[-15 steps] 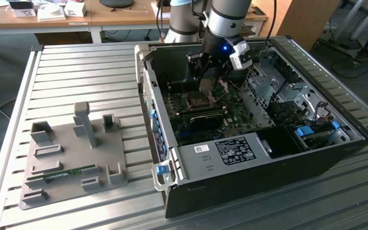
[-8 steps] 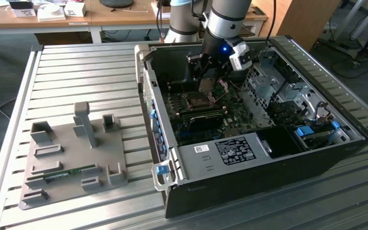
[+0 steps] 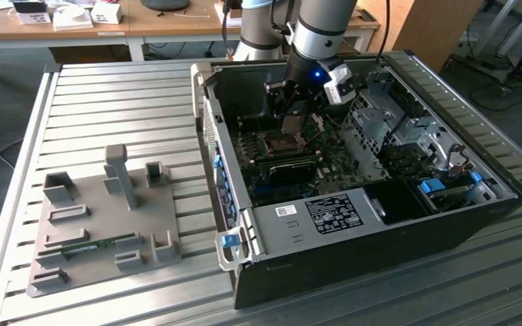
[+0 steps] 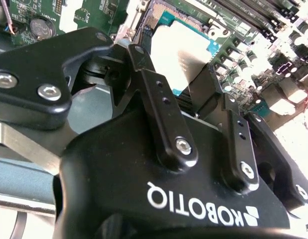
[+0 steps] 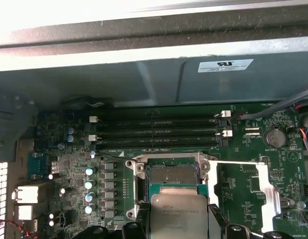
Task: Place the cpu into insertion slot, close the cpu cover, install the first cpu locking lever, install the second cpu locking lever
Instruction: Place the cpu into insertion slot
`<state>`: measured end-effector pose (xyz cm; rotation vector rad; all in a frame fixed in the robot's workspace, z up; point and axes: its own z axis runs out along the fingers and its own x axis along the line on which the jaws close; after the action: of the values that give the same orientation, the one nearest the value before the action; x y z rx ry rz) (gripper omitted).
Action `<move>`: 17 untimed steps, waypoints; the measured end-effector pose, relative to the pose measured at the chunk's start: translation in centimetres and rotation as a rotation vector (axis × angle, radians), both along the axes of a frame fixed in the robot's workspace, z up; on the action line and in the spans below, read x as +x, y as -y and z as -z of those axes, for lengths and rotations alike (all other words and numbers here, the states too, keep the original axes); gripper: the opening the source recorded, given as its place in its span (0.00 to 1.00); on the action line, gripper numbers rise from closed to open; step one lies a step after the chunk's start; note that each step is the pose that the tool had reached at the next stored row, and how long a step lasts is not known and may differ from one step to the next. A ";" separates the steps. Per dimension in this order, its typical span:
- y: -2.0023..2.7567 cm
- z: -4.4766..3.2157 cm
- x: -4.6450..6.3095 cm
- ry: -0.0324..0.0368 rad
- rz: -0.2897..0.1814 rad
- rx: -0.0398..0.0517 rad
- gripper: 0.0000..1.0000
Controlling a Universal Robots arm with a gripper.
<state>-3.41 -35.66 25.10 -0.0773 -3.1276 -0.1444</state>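
Exterior view, setup: a big black computer case [image 3: 379, 272] lay open on a ribbed metal table [image 3: 107, 109], with the arm reaching down into it.
Exterior view, gripper: the black gripper [image 3: 295, 117] hung right over the square dark insertion slot [image 3: 274, 145] with its silvery rim. A small thin greyish square, the cpu [image 3: 293, 124], was pinched at its tip.
Exterior view, labels: there was a white sticker [image 3: 334, 212] with black print on the case's grey panel, but I couldn't read it.
Exterior view, side stuff: a grey plastic fixture tray [image 3: 93, 227] sat on the exterior view's left, with a long green memory stick [image 3: 89, 246] lying in it.
Second wrist view, grip: the two black fingers [image 4: 161, 107] were clamped on opposite edges of the cpu [image 4: 181, 52], which looked pale, flat and plain.
Second wrist view, writing: white lettering ran across the gripper body.
First wrist view, cpu: the cpu [image 5: 178, 215] had a grey-gold metal lid with faint print and a green border. It sat over the near edge of the insertion slot [image 5: 171, 173], and I couldn't tell if they touched.
First wrist view, labels: a white sticker [image 5: 225, 65] was on the grey case wall, and there was tiny white print all over the green motherboard [image 5: 243, 194].
First wrist view, neighbours: the long narrow memory slots [image 5: 159, 132] ran just beyond the socket.
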 end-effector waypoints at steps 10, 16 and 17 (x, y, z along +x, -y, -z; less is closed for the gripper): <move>0.00 0.30 0.0 0.0003 0.000 0.0000 0.54; 0.00 0.32 0.0 0.0003 0.000 0.0001 0.54; 0.00 0.32 0.0 0.0004 0.000 0.0001 0.54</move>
<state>-3.42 -35.66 24.79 -0.0776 -3.1279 -0.1446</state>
